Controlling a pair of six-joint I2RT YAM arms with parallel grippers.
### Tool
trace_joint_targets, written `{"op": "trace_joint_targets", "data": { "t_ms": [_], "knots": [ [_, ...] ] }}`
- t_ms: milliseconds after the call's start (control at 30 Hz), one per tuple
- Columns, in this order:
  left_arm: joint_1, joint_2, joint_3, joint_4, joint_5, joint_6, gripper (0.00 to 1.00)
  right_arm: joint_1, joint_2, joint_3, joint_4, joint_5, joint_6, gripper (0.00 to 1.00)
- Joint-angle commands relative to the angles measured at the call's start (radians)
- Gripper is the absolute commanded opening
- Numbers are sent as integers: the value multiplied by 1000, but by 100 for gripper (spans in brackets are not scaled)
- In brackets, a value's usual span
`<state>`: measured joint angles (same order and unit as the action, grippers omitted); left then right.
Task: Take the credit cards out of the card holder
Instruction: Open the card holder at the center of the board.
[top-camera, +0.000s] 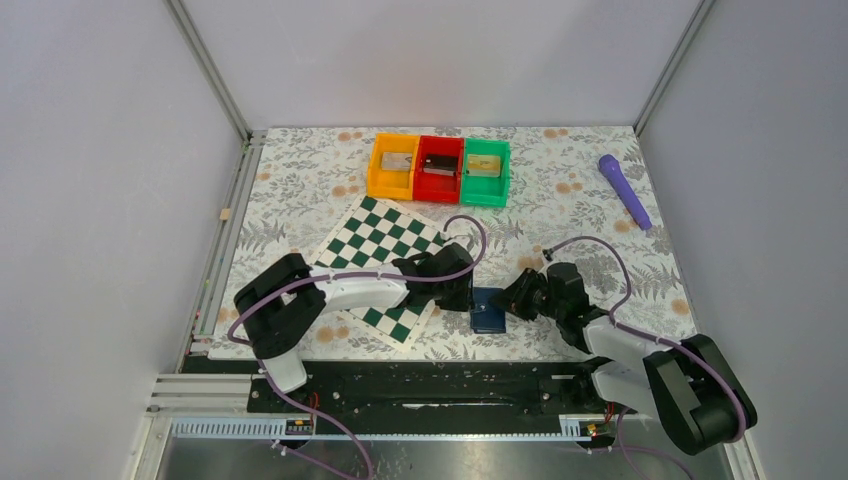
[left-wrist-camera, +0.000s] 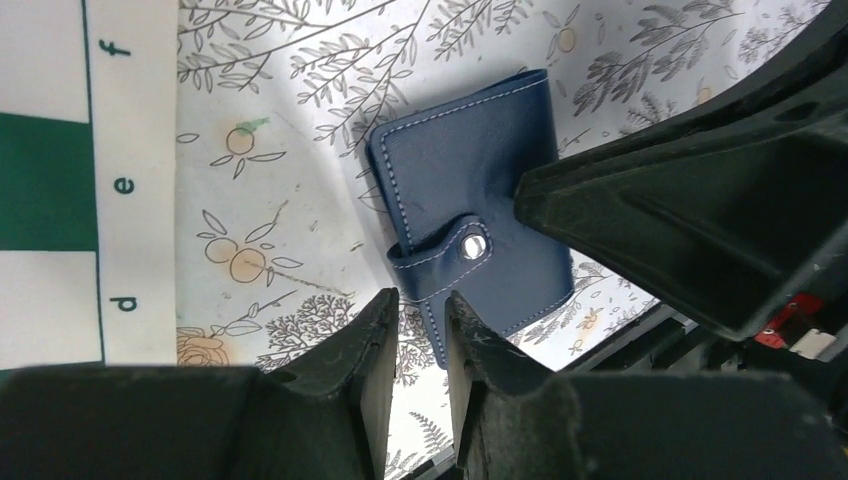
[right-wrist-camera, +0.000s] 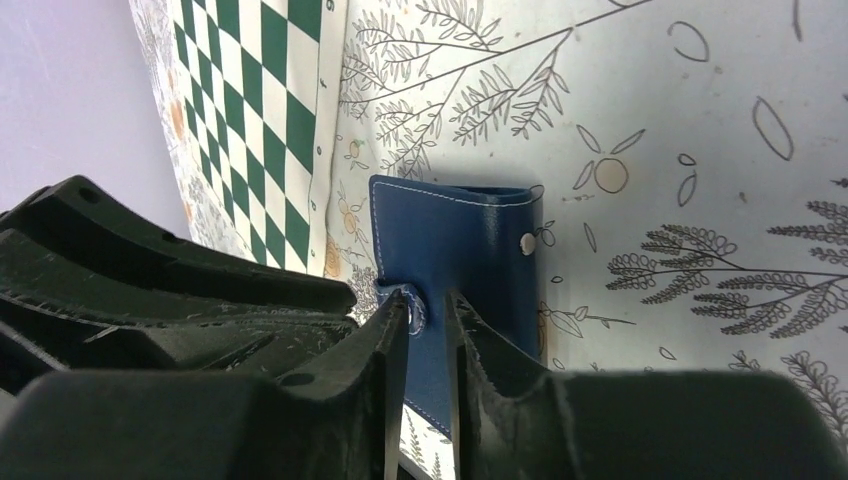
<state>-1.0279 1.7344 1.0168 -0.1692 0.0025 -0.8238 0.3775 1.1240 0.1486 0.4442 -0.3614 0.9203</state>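
Top external view: the closed blue card holder (top-camera: 487, 310) lies on the floral desk (top-camera: 620, 270), directly between the left hand (top-camera: 466, 298) and the right hand (top-camera: 514, 300). Both hands are narrowly parted and grip nothing, tips at its edges near the snap strap (left-wrist-camera: 440, 262).

The card holder (left-wrist-camera: 480, 190) is navy blue with white stitching (left-wrist-camera: 455, 112) and a silver snap (left-wrist-camera: 472, 246). The table (top-camera: 580, 200) has a white cover printed with grey branches and leaves and small orange fruits. The chessboard (top-camera: 385, 240) is checked dark green and white, with black letters on its white border. The orange bin (top-camera: 375, 175), red bin (top-camera: 435, 191) and green bin (top-camera: 485, 193) are plain. The wand-shaped object (top-camera: 624, 190) is purple. The left tool (left-wrist-camera: 420, 300) and right tool (right-wrist-camera: 427, 300) are black.
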Motion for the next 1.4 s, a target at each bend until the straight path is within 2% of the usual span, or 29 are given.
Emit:
{"op": "trace_joint_targets", "data": {
  "t_ms": [0, 200, 367, 633, 800, 933, 1367],
  "knots": [
    [2, -12, -22, 34, -33, -13, 24, 3, -18, 51, -84, -34, -89, 28],
    [2, -11, -53, 71, -8, -26, 19, 24, 64, 86, -57, -54, -90, 32],
    [3, 11, -88, 134, 43, -39, 19, 106, 117, 81, -39, 4, -57, 31],
    [1, 47, -117, 224, 95, -57, 9, 140, 197, 40, 122, -28, 35, 28],
    [2, 56, -117, 238, 101, -57, 8, 154, 186, 30, 139, -45, 43, 26],
    [2, 68, -108, 228, 91, -53, 7, 156, 158, 6, 144, -73, 47, 21],
    [28, 74, -47, 180, 54, -25, 6, 169, 13, -15, -25, -66, 11, 19]
  ]
}}
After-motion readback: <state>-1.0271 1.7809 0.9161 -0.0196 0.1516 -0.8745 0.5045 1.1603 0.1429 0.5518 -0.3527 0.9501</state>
